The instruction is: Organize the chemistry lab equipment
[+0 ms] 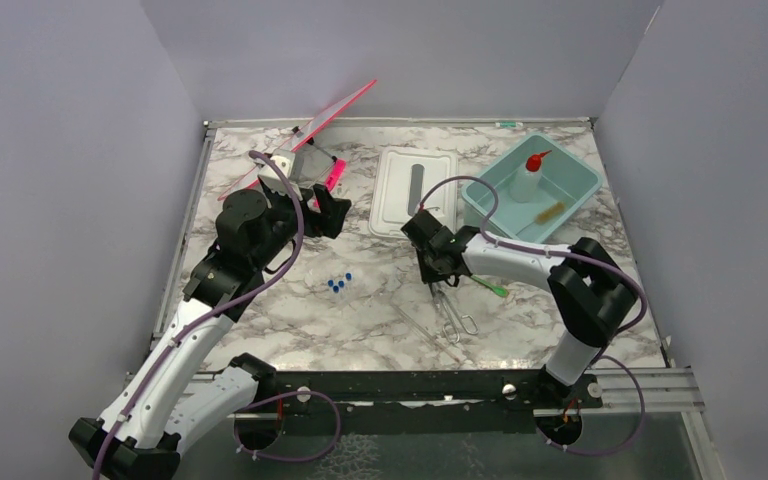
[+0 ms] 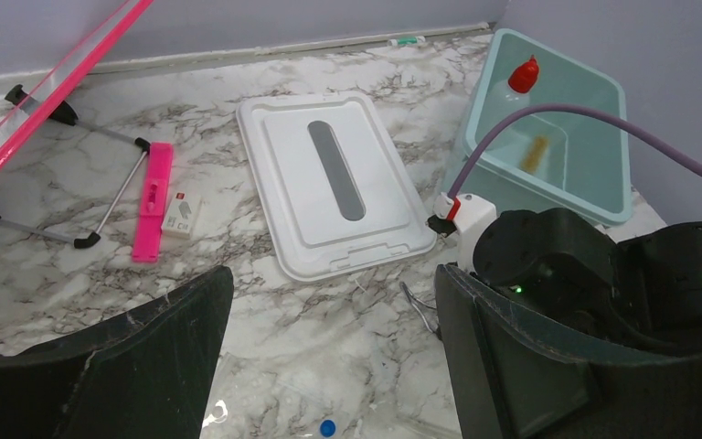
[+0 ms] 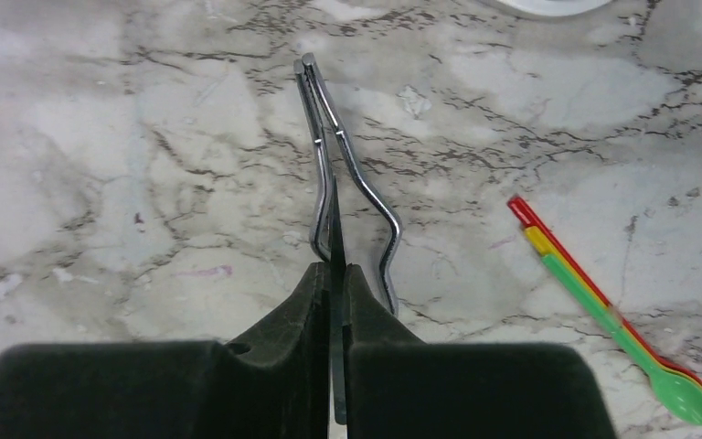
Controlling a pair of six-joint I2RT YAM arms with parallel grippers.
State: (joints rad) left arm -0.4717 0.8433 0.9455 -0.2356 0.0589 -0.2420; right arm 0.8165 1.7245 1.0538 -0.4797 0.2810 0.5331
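My right gripper [image 3: 335,270] [image 1: 432,275] points down at the table centre, its fingers pressed onto a thin dark metal strip, apparently the metal tweezers [image 3: 335,219] seen edge-on. The shiny wire clamp [image 3: 366,183] [image 1: 458,322] lies right beside and under them. A green-tipped stick [image 3: 603,306] [image 1: 490,288] lies to the right. Blue-capped clear tubes [image 1: 338,285] rest left of centre; one blue cap [image 2: 328,426] shows below my left gripper [image 2: 334,357] [image 1: 325,212], which hangs open and holds nothing. The white squeeze bottle [image 1: 530,178] [image 2: 523,78] and the brush [image 1: 550,211] [image 2: 536,154] sit inside the teal tub.
The teal tub [image 1: 580,180] [image 2: 603,91] stands at the back right, the white lid [image 1: 415,190] [image 2: 334,183] flat beside it. A pink stand [image 1: 315,160] [image 2: 151,201] and a tilted pink-edged sheet [image 1: 340,108] occupy the back left. Grey walls enclose the table.
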